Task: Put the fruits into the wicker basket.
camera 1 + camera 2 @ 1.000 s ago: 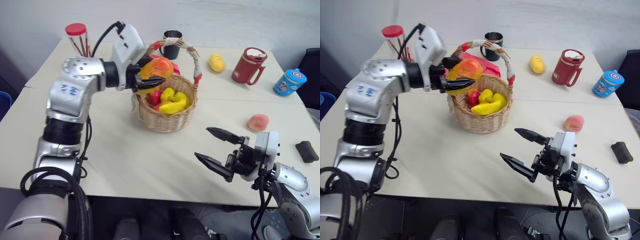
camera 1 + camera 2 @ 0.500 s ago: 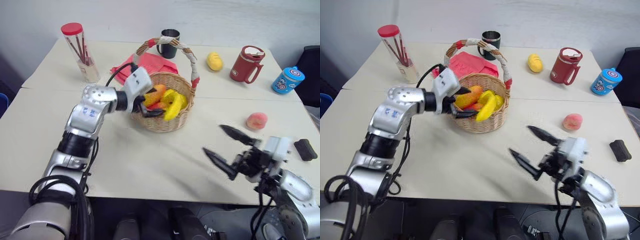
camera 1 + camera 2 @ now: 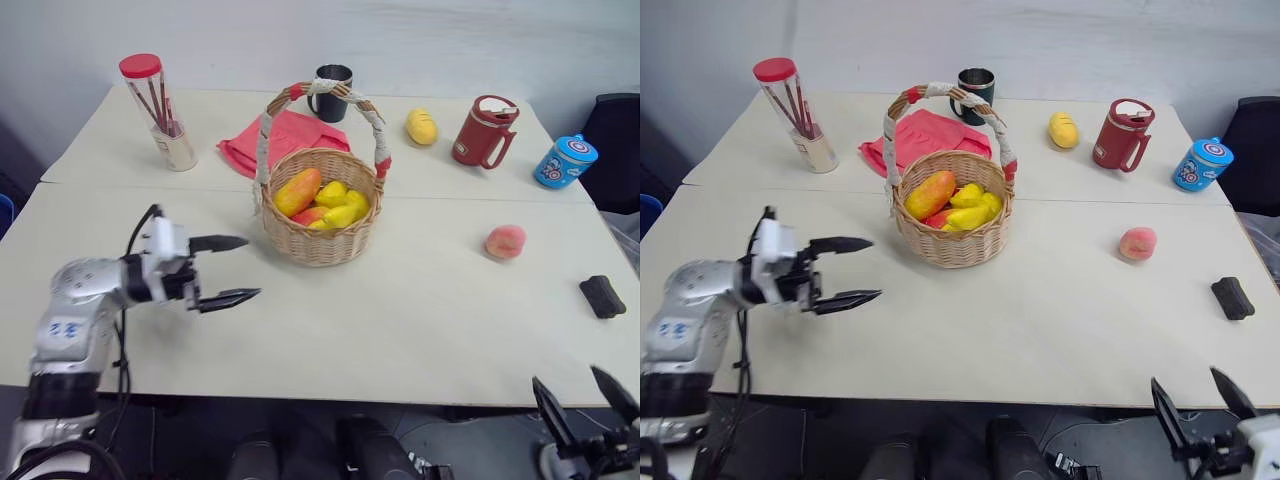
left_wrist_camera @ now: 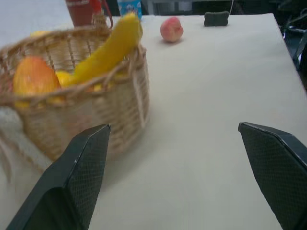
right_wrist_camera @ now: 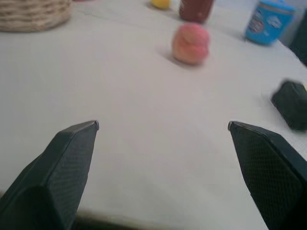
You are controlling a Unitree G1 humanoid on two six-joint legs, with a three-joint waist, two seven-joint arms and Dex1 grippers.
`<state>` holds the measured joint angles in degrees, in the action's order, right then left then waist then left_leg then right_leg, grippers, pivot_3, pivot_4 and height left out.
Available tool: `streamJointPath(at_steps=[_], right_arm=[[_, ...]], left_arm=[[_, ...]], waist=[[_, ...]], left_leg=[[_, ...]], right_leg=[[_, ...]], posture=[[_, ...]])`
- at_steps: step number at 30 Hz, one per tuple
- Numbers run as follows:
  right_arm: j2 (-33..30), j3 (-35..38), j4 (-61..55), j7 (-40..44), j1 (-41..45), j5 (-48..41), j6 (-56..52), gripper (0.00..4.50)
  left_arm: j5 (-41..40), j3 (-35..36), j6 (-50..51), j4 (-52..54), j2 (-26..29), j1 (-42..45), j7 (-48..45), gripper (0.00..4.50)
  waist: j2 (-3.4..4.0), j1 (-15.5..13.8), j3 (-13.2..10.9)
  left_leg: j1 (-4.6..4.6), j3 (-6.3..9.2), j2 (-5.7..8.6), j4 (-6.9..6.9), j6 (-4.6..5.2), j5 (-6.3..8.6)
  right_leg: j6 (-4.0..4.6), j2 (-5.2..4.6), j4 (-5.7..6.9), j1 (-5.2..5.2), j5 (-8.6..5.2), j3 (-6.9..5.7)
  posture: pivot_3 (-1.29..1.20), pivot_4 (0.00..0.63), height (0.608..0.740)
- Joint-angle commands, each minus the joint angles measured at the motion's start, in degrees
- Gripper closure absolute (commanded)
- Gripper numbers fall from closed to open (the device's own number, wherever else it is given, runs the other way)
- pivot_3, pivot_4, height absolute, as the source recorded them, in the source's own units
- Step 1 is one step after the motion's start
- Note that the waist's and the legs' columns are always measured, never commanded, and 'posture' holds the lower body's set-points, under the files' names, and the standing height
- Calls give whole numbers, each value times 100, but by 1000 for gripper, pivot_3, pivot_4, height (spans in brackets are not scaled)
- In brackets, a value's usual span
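Observation:
The wicker basket (image 3: 318,242) stands mid-table with a yellow-red mango (image 3: 298,190), a banana (image 3: 345,213) and small yellow and red fruits inside. A pink peach (image 3: 505,241) lies on the table to its right. A small yellow fruit (image 3: 421,126) lies at the back, beside the red mug. My left gripper (image 3: 240,268) hovers open and empty to the left of the basket, pointing at it. At the table's near right edge my right gripper (image 3: 567,385) is open and empty, facing the peach (image 5: 191,43) from far off.
A red lidded mug (image 3: 478,130) and a blue cup (image 3: 564,162) stand at the back right. A black mug (image 3: 332,90) and a red cloth (image 3: 285,135) sit behind the basket. A jar of sticks (image 3: 158,110) is back left, a small black object (image 3: 602,296) at right.
My left gripper opened and left the mango in the basket, then drew back to the left and down. The right gripper pulled back down to the table's near right edge.

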<state>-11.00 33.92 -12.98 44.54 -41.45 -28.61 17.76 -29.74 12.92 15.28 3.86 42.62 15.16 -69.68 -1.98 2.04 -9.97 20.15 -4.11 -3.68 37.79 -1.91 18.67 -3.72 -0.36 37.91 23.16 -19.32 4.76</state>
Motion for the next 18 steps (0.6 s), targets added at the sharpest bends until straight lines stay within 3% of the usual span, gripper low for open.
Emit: streamJointPath(at_steps=[1,4,7,14,18], right_arm=[[-12,74,63,-119,122,-77,264,0],[-210,-29,50,-327,619,40,223,0],[-796,-172,-22,-587,1574,178,-243,0],[-2096,-965,608,-1585,4355,460,-2643,0],[-2459,-1579,1709,-1483,5950,723,-3375,0]], left_arm=[[-529,354,345,562,314,-351,-236,29],[-731,511,518,855,390,-505,-82,29],[-650,442,448,1047,284,-629,109,29],[-503,83,395,1274,104,-581,463,29],[-336,-29,121,1501,-52,-724,683,29]], waist=[[1,15,0],[0,21,0],[2,79,0],[8,126,-2],[17,129,-8]], left_leg=[[-2,-1,3,0,4,3],[-3,2,3,-2,2,4],[-4,1,8,-2,2,4],[7,2,6,1,-3,0],[11,-5,4,4,-5,-2]], right_leg=[[0,-6,0,-2,0,0],[0,-8,0,-4,0,-1],[-1,-9,1,-4,1,1],[-4,6,9,19,2,6],[-4,11,8,28,2,15]], posture=[[0,150,740],[0,150,740],[0,150,740],[0,150,740],[0,150,740]])
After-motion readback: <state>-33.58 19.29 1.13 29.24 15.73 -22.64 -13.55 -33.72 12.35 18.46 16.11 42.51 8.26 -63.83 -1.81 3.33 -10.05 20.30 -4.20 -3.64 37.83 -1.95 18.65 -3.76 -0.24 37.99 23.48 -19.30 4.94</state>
